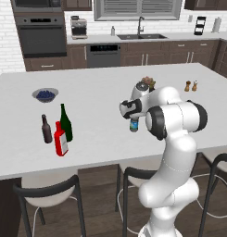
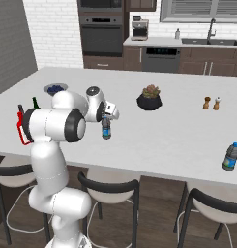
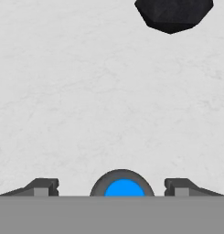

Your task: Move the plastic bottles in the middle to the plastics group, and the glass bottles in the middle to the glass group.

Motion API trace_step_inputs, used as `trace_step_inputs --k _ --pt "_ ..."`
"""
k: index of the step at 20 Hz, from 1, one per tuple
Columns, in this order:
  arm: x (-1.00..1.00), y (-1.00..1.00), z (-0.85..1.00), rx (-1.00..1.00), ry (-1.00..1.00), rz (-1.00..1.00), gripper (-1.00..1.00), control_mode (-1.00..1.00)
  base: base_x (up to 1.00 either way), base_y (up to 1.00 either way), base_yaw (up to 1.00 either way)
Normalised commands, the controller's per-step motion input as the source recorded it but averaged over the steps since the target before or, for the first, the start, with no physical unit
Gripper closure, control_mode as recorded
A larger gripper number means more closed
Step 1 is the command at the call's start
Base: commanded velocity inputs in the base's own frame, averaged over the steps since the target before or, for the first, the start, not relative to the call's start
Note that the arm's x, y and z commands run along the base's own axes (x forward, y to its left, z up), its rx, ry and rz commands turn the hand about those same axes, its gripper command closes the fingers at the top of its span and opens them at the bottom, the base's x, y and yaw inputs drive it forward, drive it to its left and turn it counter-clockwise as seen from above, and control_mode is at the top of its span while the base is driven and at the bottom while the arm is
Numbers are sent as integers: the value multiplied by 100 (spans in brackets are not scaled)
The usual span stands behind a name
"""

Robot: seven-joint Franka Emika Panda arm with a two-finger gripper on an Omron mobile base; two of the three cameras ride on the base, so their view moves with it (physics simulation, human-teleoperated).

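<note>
Looking down the hand view, I saw the blue cap of the water bottle (image 3: 125, 188) between the gripper (image 3: 111, 186) fingers, spread wide either side without touching it. The right base view alone showed a second water bottle (image 2: 230, 157) by the worktop's (image 1: 101, 134) near right edge. The red bottle (image 1: 60, 140) stood beside the wine bottle (image 1: 66, 122) and brown bottle (image 1: 46, 129) near the left front edge. A potted plant (image 2: 149, 98) sat beyond.

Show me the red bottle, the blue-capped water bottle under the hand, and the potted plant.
red bottle (image 1: 61, 143): left base view, on its white label.
blue-capped water bottle (image 2: 106, 129): right base view, on its label.
potted plant (image 2: 149, 102): right base view, on its dark pot.
</note>
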Motion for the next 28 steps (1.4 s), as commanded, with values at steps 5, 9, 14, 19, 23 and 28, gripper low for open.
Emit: trace_step_inputs --k 5,9,14,19,23,28 --pt "0 0 0 0 0 0 100 -100 0 0 0" --pt "0 0 0 0 0 0 100 -100 0 0 0" --pt "1 -3 0 1 0 0 100 -100 0 0 0" --pt "-4 -52 14 5 -2 0 100 -100 0 0 0" --pt "-4 -48 58 2 0 -5 100 -100 0 0 0" --pt "-56 -67 47 3 -3 -10 100 -100 0 0 0"
